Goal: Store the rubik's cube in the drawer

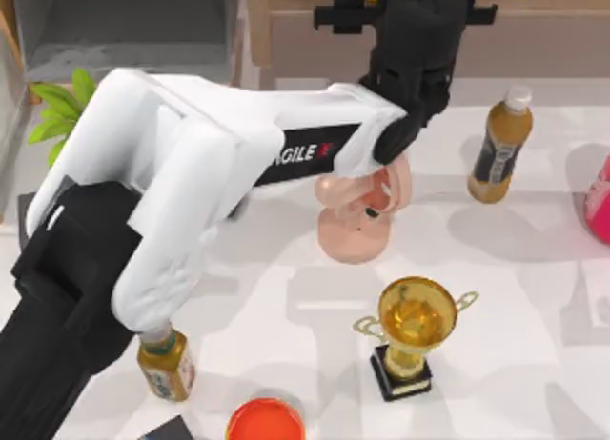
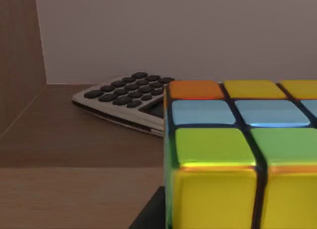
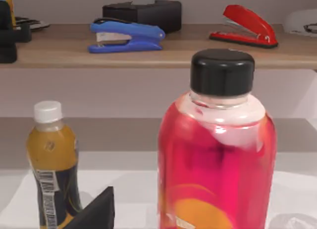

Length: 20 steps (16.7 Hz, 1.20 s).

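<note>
Yellow and green tiles of the rubik's cube [image 2: 240,154] sit right up against the left wrist camera, on the brown wooden shelf [image 2: 74,140] beside a calculator [image 2: 126,100]. Can't tell if the left gripper is pinching it, so a loose hold could drop the cube before the drawer [image 1: 124,30]. The left arm [image 1: 210,164] stretches across the table to the shelf; the right arm is parked by a red bottle [image 3: 215,154].

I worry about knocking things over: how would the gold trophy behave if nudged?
The gold trophy would probably tip: its wide cup stands on a narrow stem over a small dark base. It looks rigid, and its jutting handles could catch a passing arm.
</note>
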### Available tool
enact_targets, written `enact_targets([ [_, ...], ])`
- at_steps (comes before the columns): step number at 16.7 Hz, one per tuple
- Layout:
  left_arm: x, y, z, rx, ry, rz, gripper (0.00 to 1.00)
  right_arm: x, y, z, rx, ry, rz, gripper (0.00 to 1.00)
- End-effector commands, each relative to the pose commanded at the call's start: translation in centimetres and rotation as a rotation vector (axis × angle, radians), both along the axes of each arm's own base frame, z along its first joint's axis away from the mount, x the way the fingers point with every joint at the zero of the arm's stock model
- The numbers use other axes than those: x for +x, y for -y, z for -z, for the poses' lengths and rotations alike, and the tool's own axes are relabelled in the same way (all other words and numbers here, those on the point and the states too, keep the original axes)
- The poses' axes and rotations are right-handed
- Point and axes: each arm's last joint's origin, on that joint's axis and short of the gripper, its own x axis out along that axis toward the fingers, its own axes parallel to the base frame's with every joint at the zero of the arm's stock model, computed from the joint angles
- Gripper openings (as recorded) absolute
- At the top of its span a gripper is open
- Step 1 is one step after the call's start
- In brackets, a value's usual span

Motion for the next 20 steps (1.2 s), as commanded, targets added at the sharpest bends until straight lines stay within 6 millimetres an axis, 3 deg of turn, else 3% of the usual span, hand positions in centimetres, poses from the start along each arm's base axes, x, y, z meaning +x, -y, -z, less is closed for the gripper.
enact_targets([
  [5,-1.4,0.1,-0.6,0.007,-0.005,0.003,0.0,0.0,0.0,0.0,0.0,0.0,0.0,1.0],
  [12,-1.2,-0.1,-1.1,-0.001,0.002,-0.001,0.0,0.0,0.0,0.0,0.0,0.0,0.0,1.0],
  [15,-1.4,0.2,-3.6,-0.009,-0.008,0.045,0.0,0.0,0.0,0.0,0.0,0.0,0.0,1.0],
  [20,-2.7,0.1,-10.6,0.027,-0.11,0.199,0.0,0.0,0.0,0.0,0.0,0.0,0.0,1.0],
])
